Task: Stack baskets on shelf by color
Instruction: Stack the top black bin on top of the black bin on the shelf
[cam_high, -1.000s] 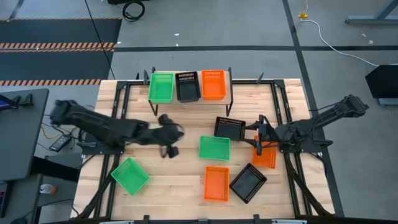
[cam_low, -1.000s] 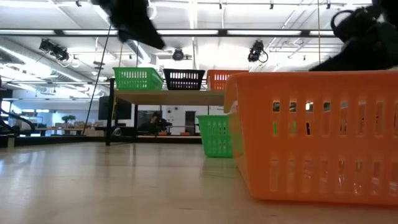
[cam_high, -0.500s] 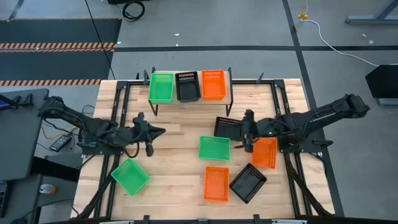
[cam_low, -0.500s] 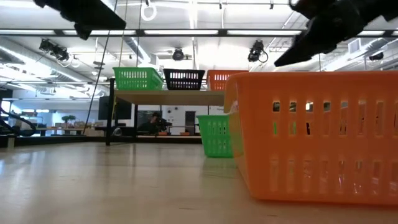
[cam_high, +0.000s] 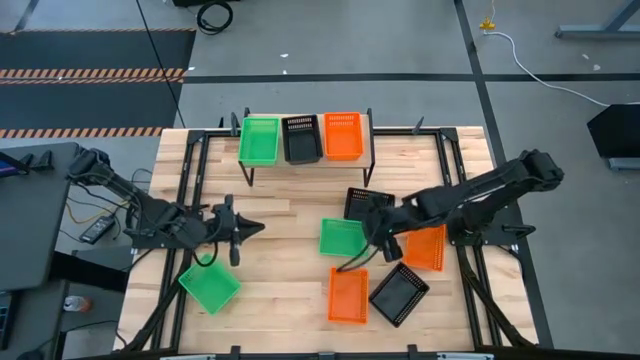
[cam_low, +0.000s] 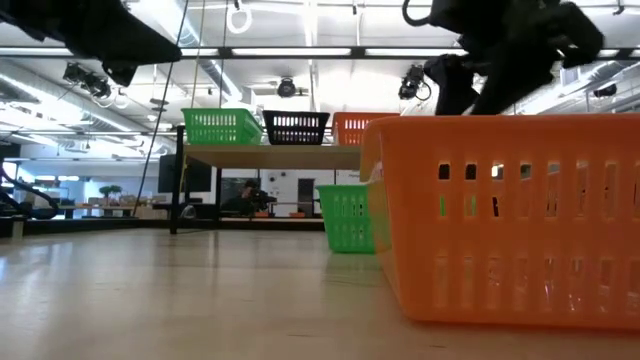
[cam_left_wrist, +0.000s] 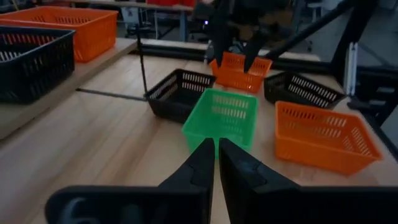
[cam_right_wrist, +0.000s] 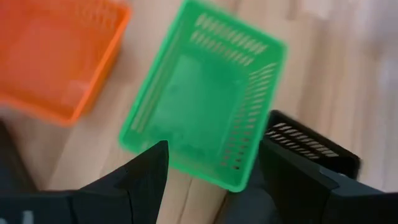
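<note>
Three baskets sit side by side on the light-wood shelf (cam_high: 372, 140) at the table's far edge: green (cam_high: 260, 140), black (cam_high: 302, 138) and orange (cam_high: 343, 135). Six more rest on their bottoms on the table. My right gripper (cam_high: 372, 240) is open and hovers over the right end of the middle green basket (cam_high: 340, 237); in the right wrist view its gripper (cam_right_wrist: 214, 168) straddles that basket (cam_right_wrist: 199, 118) from above. My left gripper (cam_high: 240, 228) is shut, left of centre, above bare tabletop (cam_left_wrist: 216, 149).
On the table lie a black basket (cam_high: 368, 205), an orange one (cam_high: 430, 247) right of the right gripper, another orange (cam_high: 348, 295), a black (cam_high: 399, 293) and a green (cam_high: 209, 283) near the near edge. Bare wood lies between the left gripper and the shelf.
My left gripper has drawn back from the table's middle toward the left edge. My right gripper has swung from above the right orange basket toward the table's left and near side, tipping downward, and now stands over the middle green basket. No basket has moved.
</note>
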